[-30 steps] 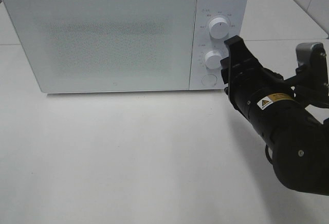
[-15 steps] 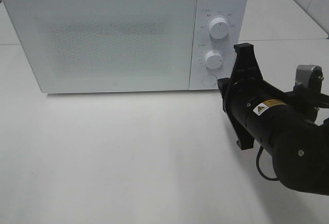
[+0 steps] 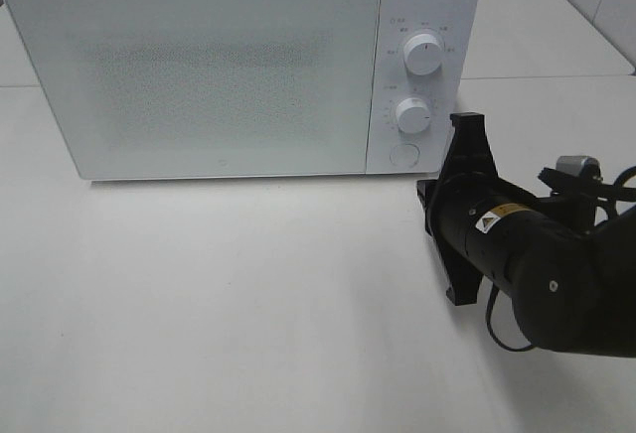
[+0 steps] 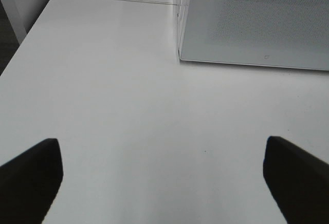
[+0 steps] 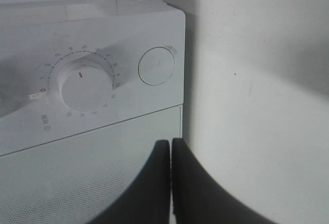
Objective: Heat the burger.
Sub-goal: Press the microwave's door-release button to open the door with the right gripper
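Burger unseen, microwave point(image 3: 199, 75) shut, so probably only setting the dial point(image 3: 412, 114) remains; right gripper point(image 5: 170, 144) is pressed together, left gripper point(image 4: 160, 149) spread.

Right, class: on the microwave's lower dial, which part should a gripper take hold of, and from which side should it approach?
Grip the lower dial across its round side wall, coming straight at the front panel of the microwave. It is a short cylinder standing proud of that flat panel, so probably only its rim offers purchase. The right gripper, now shut, must open first.
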You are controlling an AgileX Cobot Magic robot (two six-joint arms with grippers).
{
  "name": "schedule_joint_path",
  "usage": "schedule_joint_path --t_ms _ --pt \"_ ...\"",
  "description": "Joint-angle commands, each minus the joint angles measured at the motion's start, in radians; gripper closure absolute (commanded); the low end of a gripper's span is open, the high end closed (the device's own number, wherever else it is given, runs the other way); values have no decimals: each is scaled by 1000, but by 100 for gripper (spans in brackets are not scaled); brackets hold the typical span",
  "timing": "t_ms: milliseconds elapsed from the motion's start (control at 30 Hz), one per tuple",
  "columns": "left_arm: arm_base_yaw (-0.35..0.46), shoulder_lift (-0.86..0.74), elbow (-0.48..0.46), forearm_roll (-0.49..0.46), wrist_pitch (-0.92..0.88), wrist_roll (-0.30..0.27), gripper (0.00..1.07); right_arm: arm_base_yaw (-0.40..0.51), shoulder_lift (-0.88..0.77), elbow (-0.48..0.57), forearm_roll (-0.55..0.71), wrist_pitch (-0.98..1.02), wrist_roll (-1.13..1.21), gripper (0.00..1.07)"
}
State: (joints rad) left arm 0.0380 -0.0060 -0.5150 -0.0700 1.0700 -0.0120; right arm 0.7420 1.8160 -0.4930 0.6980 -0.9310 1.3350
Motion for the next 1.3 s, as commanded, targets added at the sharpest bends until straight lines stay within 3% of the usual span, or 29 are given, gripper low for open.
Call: schedule_joint_path --t_ms 33,500,1067,1300 --pt "2 -15 0 -7 -2 1 9 -26 27 -43 -44 21 10 107" --pt "2 -15 0 -7 -2 1 9 -142 161 -209 -131 85 27 107" --pt "2 -15 0 -7 -2 1 9 -142 259 -301 -87 91 50 107" --pt "2 -15 0 -7 -2 1 9 -182 259 -324 -91 92 30 107"
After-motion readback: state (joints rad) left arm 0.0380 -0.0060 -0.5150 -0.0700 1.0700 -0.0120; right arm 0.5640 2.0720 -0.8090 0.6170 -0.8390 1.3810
